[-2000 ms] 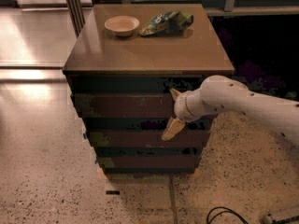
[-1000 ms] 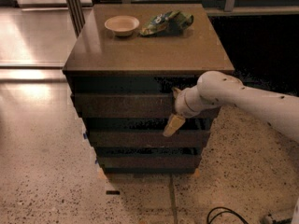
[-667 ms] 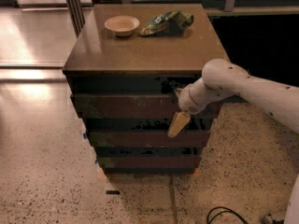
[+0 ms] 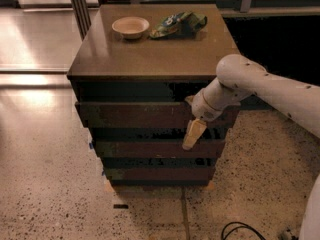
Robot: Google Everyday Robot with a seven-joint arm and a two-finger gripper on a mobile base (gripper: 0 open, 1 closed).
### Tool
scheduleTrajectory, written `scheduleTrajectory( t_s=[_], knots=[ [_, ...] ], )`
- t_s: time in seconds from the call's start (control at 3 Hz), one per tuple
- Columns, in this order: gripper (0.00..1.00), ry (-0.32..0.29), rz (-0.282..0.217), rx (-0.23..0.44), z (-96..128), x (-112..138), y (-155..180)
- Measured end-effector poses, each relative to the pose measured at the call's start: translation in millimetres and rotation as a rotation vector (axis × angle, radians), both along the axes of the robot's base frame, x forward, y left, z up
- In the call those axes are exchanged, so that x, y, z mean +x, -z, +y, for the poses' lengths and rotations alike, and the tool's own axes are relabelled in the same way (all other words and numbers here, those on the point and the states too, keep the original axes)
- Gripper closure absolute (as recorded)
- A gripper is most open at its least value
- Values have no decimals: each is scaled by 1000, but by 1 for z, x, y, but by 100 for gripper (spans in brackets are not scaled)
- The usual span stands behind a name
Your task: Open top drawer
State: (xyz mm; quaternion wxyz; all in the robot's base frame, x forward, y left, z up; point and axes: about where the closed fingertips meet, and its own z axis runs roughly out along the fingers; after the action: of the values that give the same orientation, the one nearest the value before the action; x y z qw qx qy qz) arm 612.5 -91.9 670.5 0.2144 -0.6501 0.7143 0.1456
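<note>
Now | white arm (image 4: 280, 91) in from right, elbow bent high, wrist angled down | pale-yellow gripper (image 4: 192, 135) at right end of wide dark reddish-brown top drawer front (image 4: 130, 115) (grip: cannot tell) | crumpled green packet (image 4: 177, 24) on cabinet top, print unreadable

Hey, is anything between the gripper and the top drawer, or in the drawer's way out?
Nothing visible. The gripper hangs at the front of the top drawer, near its right end, and nothing stands before it.
</note>
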Motion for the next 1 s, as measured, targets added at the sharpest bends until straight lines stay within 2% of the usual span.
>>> scheduleTrajectory(
  t_s=[0.33,0.67,1.0],
  knots=[
    [0,-6,-21,5,4,8,-1],
    [0,-18,-40,-2,17,34,2],
    [0,-30,9,-21,27,41,15]
  ],
)
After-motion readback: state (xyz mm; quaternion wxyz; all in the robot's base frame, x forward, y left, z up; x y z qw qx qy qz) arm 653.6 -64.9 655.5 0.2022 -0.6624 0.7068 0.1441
